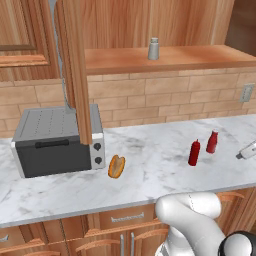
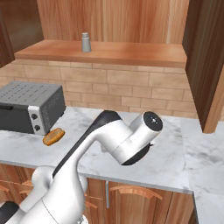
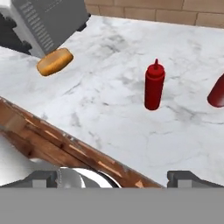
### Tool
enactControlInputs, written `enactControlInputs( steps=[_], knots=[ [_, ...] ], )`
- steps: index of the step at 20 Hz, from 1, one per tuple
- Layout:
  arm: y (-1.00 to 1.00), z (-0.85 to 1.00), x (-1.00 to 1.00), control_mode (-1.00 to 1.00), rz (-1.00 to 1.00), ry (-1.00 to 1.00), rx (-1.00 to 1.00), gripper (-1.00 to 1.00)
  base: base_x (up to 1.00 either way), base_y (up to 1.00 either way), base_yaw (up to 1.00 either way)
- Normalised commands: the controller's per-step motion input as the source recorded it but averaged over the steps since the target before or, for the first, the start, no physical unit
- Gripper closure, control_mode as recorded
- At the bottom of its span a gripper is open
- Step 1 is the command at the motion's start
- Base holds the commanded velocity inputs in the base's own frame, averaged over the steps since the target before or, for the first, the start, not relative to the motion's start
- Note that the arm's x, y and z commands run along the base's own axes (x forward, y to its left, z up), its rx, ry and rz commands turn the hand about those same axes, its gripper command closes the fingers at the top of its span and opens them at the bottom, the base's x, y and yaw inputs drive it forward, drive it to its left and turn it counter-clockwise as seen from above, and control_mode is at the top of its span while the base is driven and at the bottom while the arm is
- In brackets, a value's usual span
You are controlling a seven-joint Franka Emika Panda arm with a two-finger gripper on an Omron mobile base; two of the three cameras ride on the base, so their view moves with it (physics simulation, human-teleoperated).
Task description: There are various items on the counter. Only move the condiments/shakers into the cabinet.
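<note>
The small grey shaker stands upright on the cabinet's long wooden shelf. Two red bottles stand upright on the white marble counter. In the hand view the nearer bottle is at the centre and the other bottle is cut by the right edge. The orange-brown bun lies beside the toaster oven. My gripper is open, with nothing between its fingertips. It hangs at the counter's front edge, well short of the bottles.
A grey toaster oven sits at the counter's left. The cabinet's tall narrow door stands open above it. My white-grey gripper shows at the far right of the left base view. Wooden drawers run below the counter.
</note>
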Motion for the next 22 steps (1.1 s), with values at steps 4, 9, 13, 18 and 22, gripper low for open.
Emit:
enactControlInputs(
  steps=[4, 9, 13, 18, 22],
  knots=[
    [0.00, -0.38, 0.06, -1.00, 0.25, -0.13, 0.00, -1.00, 0.00, 0.00, 0.00],
    [0.00, -0.30, 0.11, -1.00, 0.26, -0.20, 0.02, -1.00, 0.00, 0.00, 0.00],
    [0.00, -0.25, 0.15, -1.00, 0.25, -0.26, 0.05, -1.00, 0.00, 0.00, 0.00],
    [0.00, -0.27, 0.11, -1.00, 0.20, -0.26, 0.12, -1.00, 0.00, 0.00, 0.00],
    [0.00, -0.15, 0.16, -1.00, 0.12, -0.19, 0.19, -1.00, 0.00, 0.00, 0.00]
  ],
)
